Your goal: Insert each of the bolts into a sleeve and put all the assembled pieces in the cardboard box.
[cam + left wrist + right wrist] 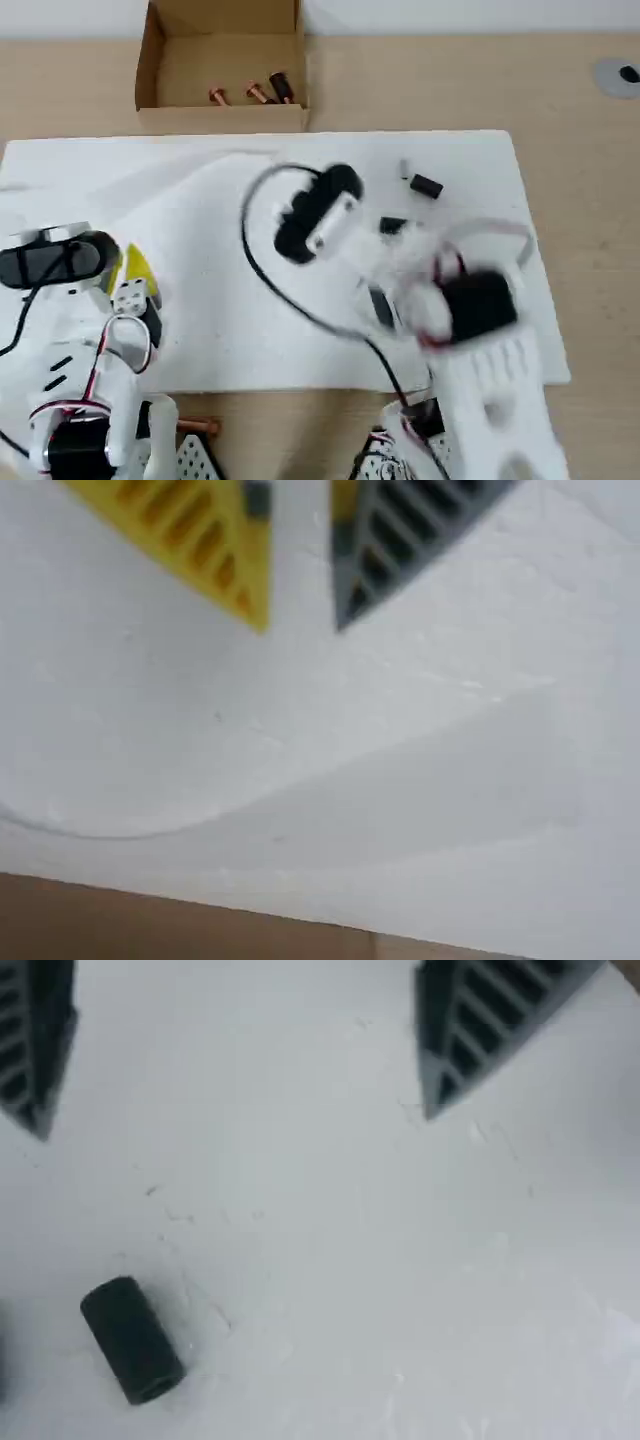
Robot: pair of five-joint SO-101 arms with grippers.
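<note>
Cardboard box on wooden table, white sheet — sleeve on it

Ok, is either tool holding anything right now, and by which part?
Nothing is held. The left tool and right tool are both open and empty; a black sleeve lies loose on the white board.

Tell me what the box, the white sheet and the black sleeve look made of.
Box: brown cardboard, matte, with folded flaps and raw cut edges.
White sheet: likely foam board, matte, faintly pitted and scratched.
Black sleeve: a dull black cylinder, probably plastic or rubber; the look leaves it open.
</note>
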